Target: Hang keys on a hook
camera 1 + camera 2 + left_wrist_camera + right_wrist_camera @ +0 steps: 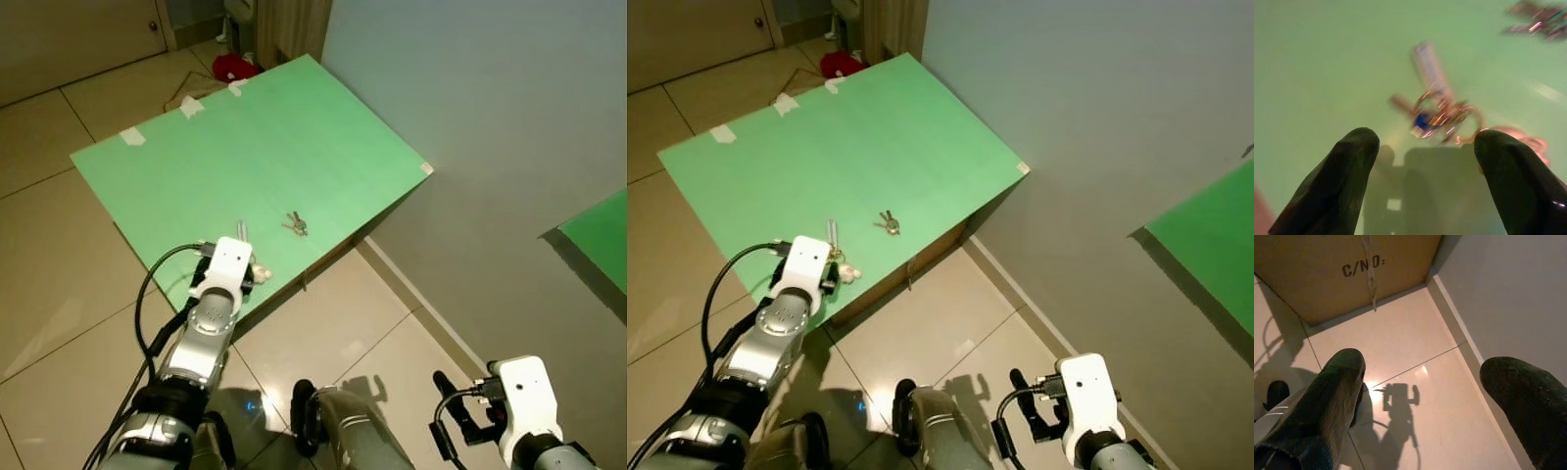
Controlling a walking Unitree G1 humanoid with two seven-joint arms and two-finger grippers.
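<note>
a green board (245, 147) lies on top of a cardboard box (1327, 269) that stands on a tiled floor (59, 284) beside a grey wall (490, 127). the left gripper (1422, 161) hangs just over the near edge of the board, its two black fingers (1342, 181) spread apart with nothing between them. directly ahead of the fingertips lies a bunch of keys (1437, 110) on a ring, with a blue tag and a long pale key pointing away, flat on the green surface; the wrist picture is blurred, so finer detail cannot be made out. a second, smaller set of keys (296, 224) lies farther in on the board, apart from the first. the right gripper (1425, 396) hangs high over the floor near the wall, its fingers wide apart and empty. pieces of white tape (132, 136) sit along the far edge of the board, and something red (233, 67) lies on the floor beyond it.
</note>
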